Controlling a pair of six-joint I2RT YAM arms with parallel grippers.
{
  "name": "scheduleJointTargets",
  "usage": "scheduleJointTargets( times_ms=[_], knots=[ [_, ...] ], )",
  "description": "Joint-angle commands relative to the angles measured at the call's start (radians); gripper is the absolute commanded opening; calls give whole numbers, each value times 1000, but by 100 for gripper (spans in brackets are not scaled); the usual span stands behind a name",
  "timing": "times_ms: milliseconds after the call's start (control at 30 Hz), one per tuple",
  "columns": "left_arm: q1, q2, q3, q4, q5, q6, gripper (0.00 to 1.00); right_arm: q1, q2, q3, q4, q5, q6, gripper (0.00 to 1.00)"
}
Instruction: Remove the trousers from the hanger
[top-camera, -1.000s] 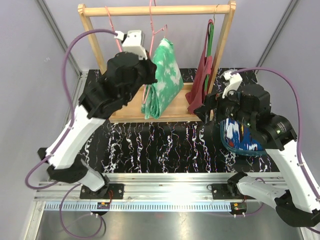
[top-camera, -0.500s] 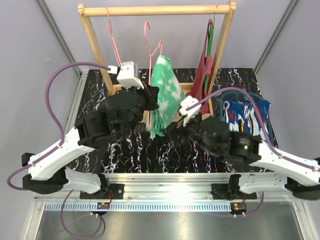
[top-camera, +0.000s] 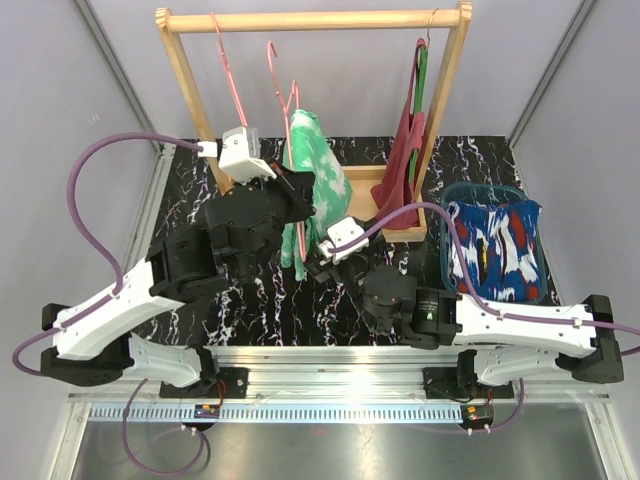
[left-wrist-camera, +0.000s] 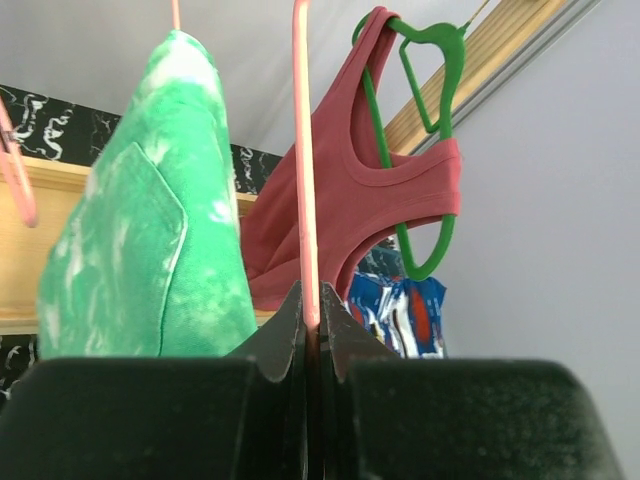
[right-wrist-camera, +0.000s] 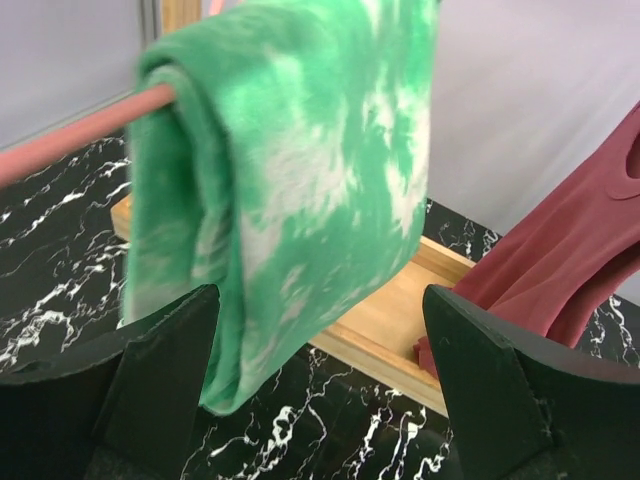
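My left gripper (left-wrist-camera: 312, 325) is shut on the lower shaft of a pink hanger (left-wrist-camera: 303, 180), holding it in front of the wooden rack (top-camera: 310, 20). The hanger's (top-camera: 283, 90) hook sits below the rail. Green trousers (top-camera: 318, 170) with white marbling hang folded over the hanger's bar (right-wrist-camera: 70, 135). My right gripper (right-wrist-camera: 320, 400) stands open at their lower edge, and the cloth (right-wrist-camera: 300, 170) hangs between its fingers (right-wrist-camera: 160, 370), close to the left one. The dark blue patterned trousers (top-camera: 490, 245) lie in a teal basket (top-camera: 480, 188) at the right.
A maroon tank top (left-wrist-camera: 350, 210) hangs on a green hanger (left-wrist-camera: 440, 230) at the rack's right end. A second pink hanger (top-camera: 225, 60) hangs bare at the left end. The rack's wooden base (right-wrist-camera: 390, 330) lies just behind my right fingers on the black marbled table.
My left gripper has carried the hanger and green trousers off the rail, forward. My right arm has swung left from the basket to the trousers' lower edge.
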Motion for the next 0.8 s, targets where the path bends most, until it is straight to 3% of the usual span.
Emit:
scheduleJointTargets(
  times_ms=[0, 167, 333, 500, 767],
  knots=[
    [-18, -48, 54, 159, -31, -58, 0, -44, -2, 21, 147, 23, 25, 90],
    [-18, -52, 48, 164, -48, -60, 0, -71, -11, 65, 1, -120, 214, 89],
    [-18, -66, 43, 171, -50, -60, 0, -94, -25, 64, 15, -187, 285, 91],
    [-18, -61, 68, 173, -68, -47, 0, -95, -19, 68, 5, -244, 313, 91],
    [-18, -57, 71, 168, -73, -52, 0, -97, -17, 73, 76, -209, 245, 92]
  ],
)
